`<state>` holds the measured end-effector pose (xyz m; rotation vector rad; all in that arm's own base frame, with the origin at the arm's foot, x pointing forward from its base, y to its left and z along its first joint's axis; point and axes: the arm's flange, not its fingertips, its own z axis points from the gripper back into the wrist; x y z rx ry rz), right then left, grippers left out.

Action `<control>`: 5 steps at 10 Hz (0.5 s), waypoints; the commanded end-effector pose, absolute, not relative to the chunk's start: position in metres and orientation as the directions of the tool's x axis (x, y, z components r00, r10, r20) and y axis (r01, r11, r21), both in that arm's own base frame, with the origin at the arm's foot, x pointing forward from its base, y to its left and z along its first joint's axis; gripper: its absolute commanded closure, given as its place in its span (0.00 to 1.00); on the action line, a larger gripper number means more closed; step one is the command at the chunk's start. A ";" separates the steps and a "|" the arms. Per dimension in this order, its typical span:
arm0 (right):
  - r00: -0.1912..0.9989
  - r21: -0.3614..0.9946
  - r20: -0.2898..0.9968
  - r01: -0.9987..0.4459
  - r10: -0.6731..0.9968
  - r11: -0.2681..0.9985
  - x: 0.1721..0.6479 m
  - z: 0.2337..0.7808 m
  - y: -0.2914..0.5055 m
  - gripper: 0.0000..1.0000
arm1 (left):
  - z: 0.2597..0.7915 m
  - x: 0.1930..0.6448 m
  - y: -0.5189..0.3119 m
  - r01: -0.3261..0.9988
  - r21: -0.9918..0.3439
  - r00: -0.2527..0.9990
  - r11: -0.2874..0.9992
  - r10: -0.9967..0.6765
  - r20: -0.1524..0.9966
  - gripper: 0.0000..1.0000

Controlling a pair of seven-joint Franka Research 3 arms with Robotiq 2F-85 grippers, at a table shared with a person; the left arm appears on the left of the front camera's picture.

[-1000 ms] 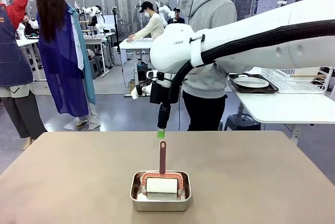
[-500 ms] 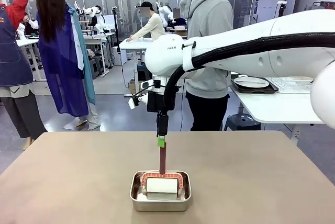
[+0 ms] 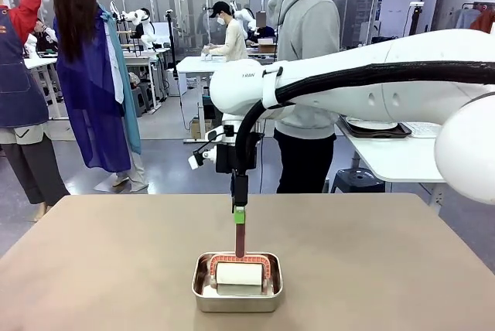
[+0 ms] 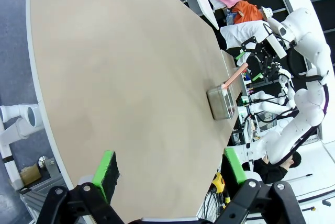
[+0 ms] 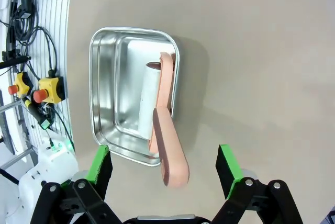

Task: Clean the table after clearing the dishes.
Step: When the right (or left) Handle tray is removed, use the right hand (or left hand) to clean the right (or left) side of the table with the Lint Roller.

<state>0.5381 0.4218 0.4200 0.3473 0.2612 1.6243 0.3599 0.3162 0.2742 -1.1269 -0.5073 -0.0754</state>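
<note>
I have the right gripper (image 5: 163,169) jaws wide around the handle (image 5: 165,140); closing off-centre could tip the pan (image 5: 107,93) at eleven o'clock.

Matt taupe table (image 3: 93,269), shiny steel pan (image 3: 237,301), smooth plastic handle (image 3: 240,240)

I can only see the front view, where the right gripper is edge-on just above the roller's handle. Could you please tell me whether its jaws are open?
Observer: Yes. In the right wrist view the right gripper is wide open and holds nothing.
Operator: Thank you. Is the handle lined up between the pads?
Observer: In that view the tip of the handle shows between the green pads, with a clear gap on each side, touching neither.
</note>
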 end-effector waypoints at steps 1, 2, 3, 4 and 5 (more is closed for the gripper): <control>-0.060 0.397 0.058 -0.914 0.997 -0.078 0.543 0.417 0.437 0.00 | 0.278 0.356 0.317 0.303 -0.843 0.890 0.445 0.183 0.417 0.00; -0.067 0.391 0.030 -0.917 0.997 -0.074 0.541 0.412 0.434 0.00 | 0.278 0.356 0.317 0.303 -0.843 0.890 0.445 0.183 0.417 0.00; -0.066 0.392 0.024 -0.917 0.998 -0.070 0.539 0.411 0.431 0.00 | 0.278 0.356 0.317 0.303 -0.843 0.890 0.445 0.183 0.417 0.00; -0.075 0.392 0.018 -0.917 0.997 -0.076 0.536 0.411 0.429 0.00 | 0.278 0.356 0.317 0.303 -0.843 0.890 0.445 0.183 0.417 0.00; -0.077 0.399 0.019 -0.914 0.997 -0.079 0.536 0.409 0.430 0.00 | 0.278 0.356 0.317 0.303 -0.843 0.890 0.445 0.183 0.417 0.00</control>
